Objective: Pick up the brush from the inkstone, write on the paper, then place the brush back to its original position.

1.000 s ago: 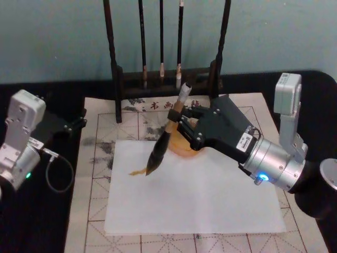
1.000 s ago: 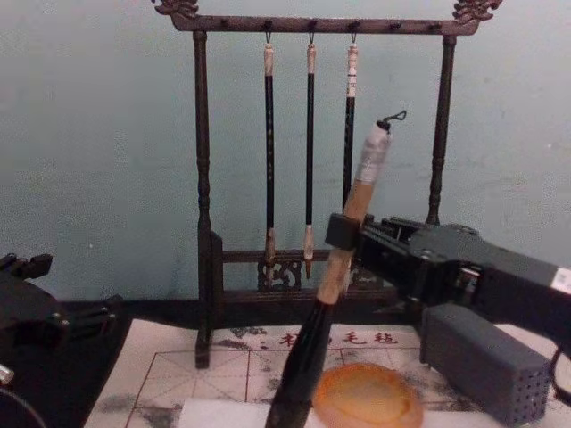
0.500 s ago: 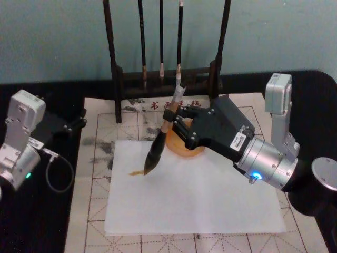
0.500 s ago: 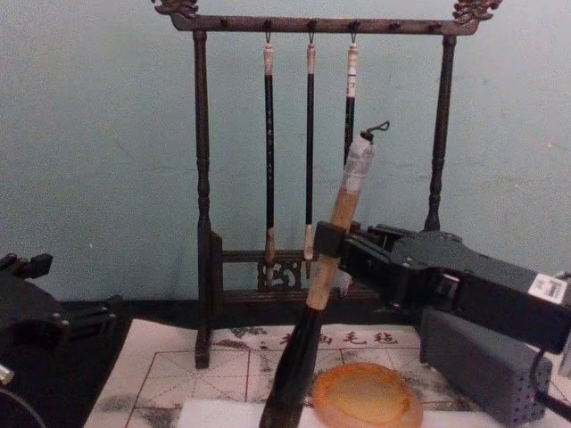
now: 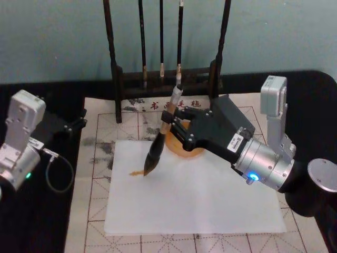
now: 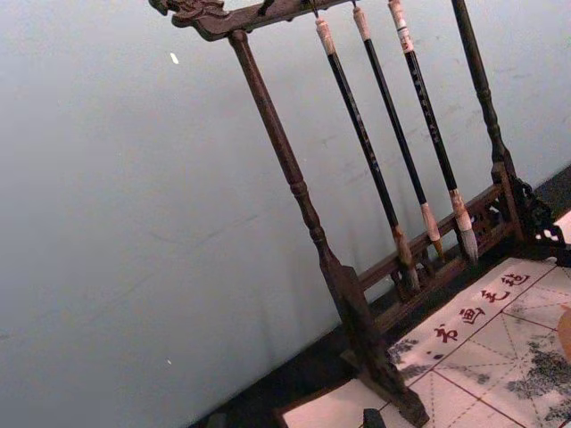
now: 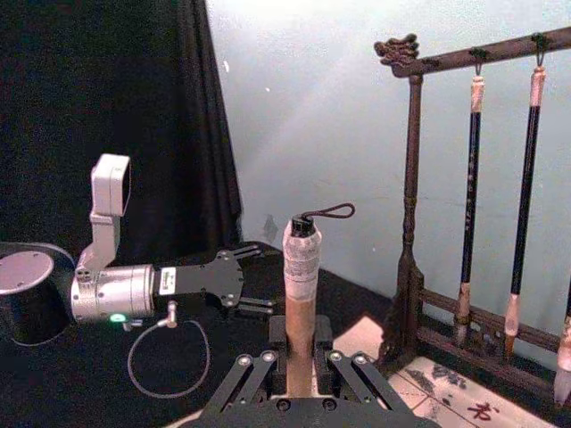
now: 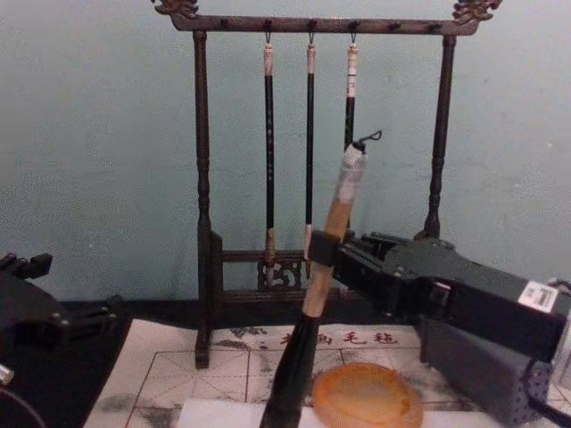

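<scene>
1. The jaws of the right gripper [image 5: 169,117] are clamped on the tan handle of the brush [image 5: 156,150], which leans with its corded top toward the rack.
2. The dark bristle tip rests on the white paper [image 5: 210,200], at the end of a short ochre stroke [image 5: 136,172].
3. The orange inkstone [image 5: 176,149] sits at the paper's far edge, partly under the gripper.
4. Behind it stands the wooden rack [image 5: 112,52], with three thin brushes [image 5: 161,37] hanging from it.
5. The left gripper [image 5: 79,122] is parked over the counter [image 5: 31,221] on the left, well apart from the paper.

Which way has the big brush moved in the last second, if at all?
Yes. The brush, held by the right gripper, has shifted left, its top now crossing the rightmost hanging brush.
</scene>
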Available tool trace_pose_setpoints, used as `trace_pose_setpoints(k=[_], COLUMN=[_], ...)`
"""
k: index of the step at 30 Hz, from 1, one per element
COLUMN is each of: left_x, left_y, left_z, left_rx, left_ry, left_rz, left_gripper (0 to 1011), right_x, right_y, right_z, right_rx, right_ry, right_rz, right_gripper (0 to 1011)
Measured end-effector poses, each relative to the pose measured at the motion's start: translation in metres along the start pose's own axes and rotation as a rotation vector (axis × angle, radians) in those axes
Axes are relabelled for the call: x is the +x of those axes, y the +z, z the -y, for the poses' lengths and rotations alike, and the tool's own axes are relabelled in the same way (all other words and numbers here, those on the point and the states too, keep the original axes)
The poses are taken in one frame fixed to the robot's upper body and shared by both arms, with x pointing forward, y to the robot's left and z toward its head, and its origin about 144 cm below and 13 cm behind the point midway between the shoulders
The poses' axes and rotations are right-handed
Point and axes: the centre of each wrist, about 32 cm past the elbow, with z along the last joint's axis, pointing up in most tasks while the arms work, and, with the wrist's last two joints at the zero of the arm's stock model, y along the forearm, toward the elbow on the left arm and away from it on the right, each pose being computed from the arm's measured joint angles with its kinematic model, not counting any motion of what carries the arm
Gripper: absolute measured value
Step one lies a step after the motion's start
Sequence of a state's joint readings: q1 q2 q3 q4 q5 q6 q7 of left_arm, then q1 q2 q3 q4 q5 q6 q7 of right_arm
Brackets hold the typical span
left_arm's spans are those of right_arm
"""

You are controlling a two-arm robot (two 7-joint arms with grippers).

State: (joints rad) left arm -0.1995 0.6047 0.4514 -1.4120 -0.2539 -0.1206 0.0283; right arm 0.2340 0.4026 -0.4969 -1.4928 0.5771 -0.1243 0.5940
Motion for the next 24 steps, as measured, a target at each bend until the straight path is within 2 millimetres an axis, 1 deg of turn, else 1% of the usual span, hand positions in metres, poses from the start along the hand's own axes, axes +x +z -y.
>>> trace_pose_setpoints(k=[24], left_x=[0.0], left_y=[0.0], left_z=[0.0], left_rx=[0.0], left_ry=[0.0], left_rz=[0.0], left_gripper=[1001], right_x=[-0.0011], right_y=[-0.0035], right_z=[0.0006], right_rx=[-0.013], right_ry=[0.002], right_rz=[0.007], right_gripper=[198])
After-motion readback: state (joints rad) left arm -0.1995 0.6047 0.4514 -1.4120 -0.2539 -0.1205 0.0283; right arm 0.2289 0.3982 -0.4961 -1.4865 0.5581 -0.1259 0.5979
